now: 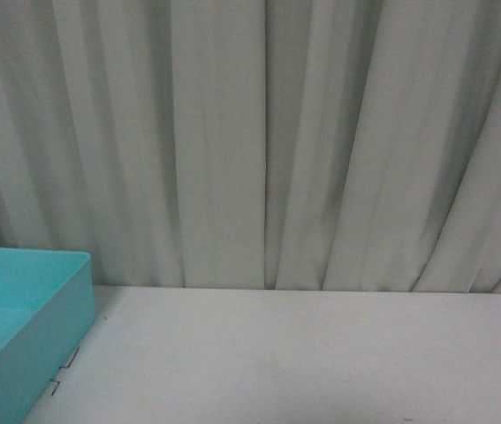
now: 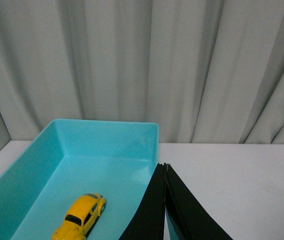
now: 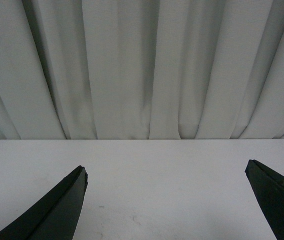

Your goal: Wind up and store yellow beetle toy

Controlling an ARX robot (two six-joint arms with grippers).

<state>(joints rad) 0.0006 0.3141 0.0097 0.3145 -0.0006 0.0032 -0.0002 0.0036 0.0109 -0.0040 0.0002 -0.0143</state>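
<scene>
Yellow beetle toy (image 2: 80, 217) lies inside turquoise bin (image 2: 106, 137), beside the pressed-together, empty left gripper (image 2: 165, 167); right gripper (image 3: 166, 172) spread wide, empty.

A white table (image 1: 303, 353) runs up to a grey curtain (image 1: 259, 132) at the back. A turquoise bin (image 1: 51, 327) sits on the table at the left side. Small dark marks show on the table just beside the bin's near corner. A few faint scuffs mark the top.

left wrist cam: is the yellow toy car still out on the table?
No, the small yellow beetle toy car lies on the floor of the turquoise plastic bin.
</scene>
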